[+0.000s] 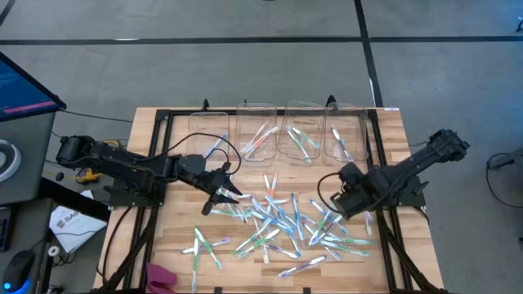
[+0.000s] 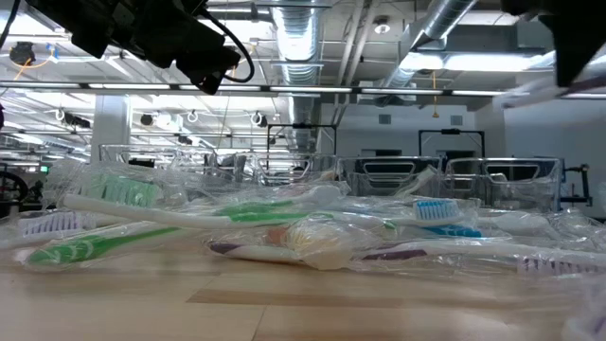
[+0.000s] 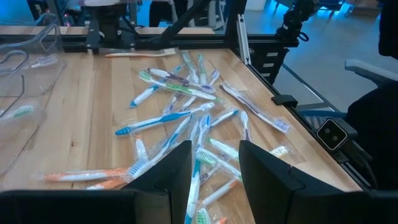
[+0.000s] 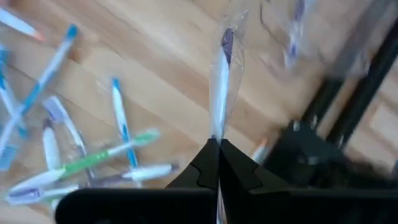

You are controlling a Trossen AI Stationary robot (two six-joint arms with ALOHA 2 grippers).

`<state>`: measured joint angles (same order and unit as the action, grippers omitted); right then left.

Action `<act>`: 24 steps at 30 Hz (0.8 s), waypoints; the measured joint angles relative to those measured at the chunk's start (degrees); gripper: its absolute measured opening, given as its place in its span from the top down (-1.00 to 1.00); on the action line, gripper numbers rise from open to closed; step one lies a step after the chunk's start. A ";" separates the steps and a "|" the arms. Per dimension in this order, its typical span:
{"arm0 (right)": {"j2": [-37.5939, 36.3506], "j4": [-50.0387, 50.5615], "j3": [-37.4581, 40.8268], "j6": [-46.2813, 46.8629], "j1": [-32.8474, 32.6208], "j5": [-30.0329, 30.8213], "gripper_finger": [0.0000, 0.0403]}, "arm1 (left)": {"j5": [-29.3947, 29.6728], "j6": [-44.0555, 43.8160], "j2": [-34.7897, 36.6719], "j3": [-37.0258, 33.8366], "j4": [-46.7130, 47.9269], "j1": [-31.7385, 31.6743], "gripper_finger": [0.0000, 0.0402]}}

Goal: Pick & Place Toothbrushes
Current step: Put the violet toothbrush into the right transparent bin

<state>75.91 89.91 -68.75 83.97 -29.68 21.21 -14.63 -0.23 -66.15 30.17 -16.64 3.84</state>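
Over table (image 4: 155, 81), right jaws pinch 1 toothbrush (image 4: 222, 74).

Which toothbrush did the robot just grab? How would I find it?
Find the right gripper, off the wooden table. Pinched in its shut fingers is one wrapped toothbrush with a purple handle end. It alone sticks up, off the wood; the others lie flat.

My table (image 1: 163, 131) is a pale wooden top with a black frame (image 1: 167, 117) round its edge. Across its middle and near side the toothbrushes (image 1: 270, 220) lie scattered in clear wrappers — blue, green, orange and purple. Four clear bins (image 1: 278, 131) stand in a row along the far edge, and a pink thing (image 1: 161, 276) — I cannot tell what — lies at the near left corner.
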 joint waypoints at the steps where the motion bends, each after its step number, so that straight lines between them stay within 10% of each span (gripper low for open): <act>1: -0.36 -0.18 -0.43 -1.28 0.42 0.95 0.99 | 0.00 0.00 0.00 0.00 -0.12 0.00 0.37; 24: -14.84 -2.00 -1.33 -35.48 34.04 12.46 1.00 | 0.00 0.02 0.00 0.00 -0.17 0.02 0.37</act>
<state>61.07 87.91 -70.08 48.50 4.36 33.67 -14.63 -0.21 -66.15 30.17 -16.80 3.86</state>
